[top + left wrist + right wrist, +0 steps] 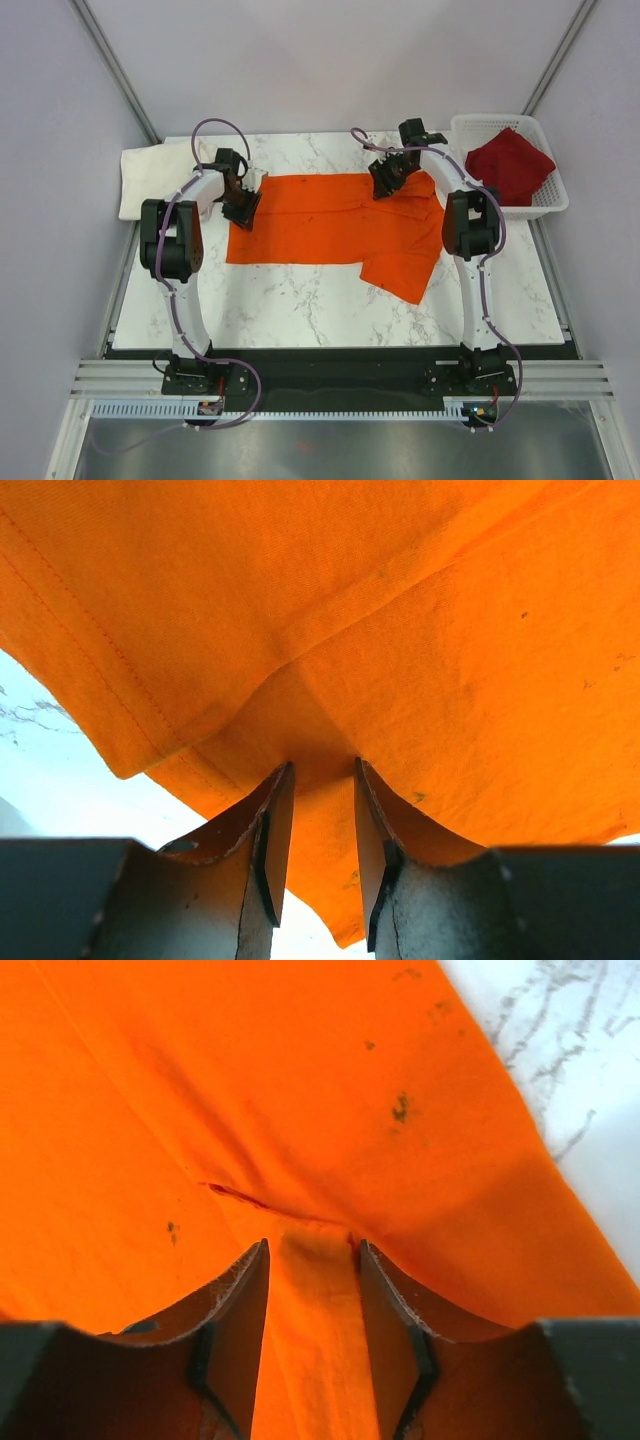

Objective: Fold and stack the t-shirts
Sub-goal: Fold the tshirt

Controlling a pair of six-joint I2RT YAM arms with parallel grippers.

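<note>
you've got the marble table [300, 310] filling most of the top view, both arms reaching out over it from the near edge. the orange t-shirt [330, 220] is spread flat across the far half of the table, roughly centred between the arms. its long side runs left to right, and one part at the right end hangs toward you at an angle, past the straight near edge. a few small dark specks show on the cloth in the wrist views.

the cream-white t-shirt [150, 175] sits bunched at the far left corner, partly over the table edge, apart from the orange one. the white lattice basket [545, 205] is at the far right corner with the dark red t-shirt [510, 165] heaped inside it.

the left gripper [241, 212] is down at the orange shirt's left edge. your left wrist view shows its fingers part open over flat orange cloth.

the right gripper [385, 185] is on the far edge toward the right end. its fingers [240, 1300] are closing on a raised fold of the same cloth.
</note>
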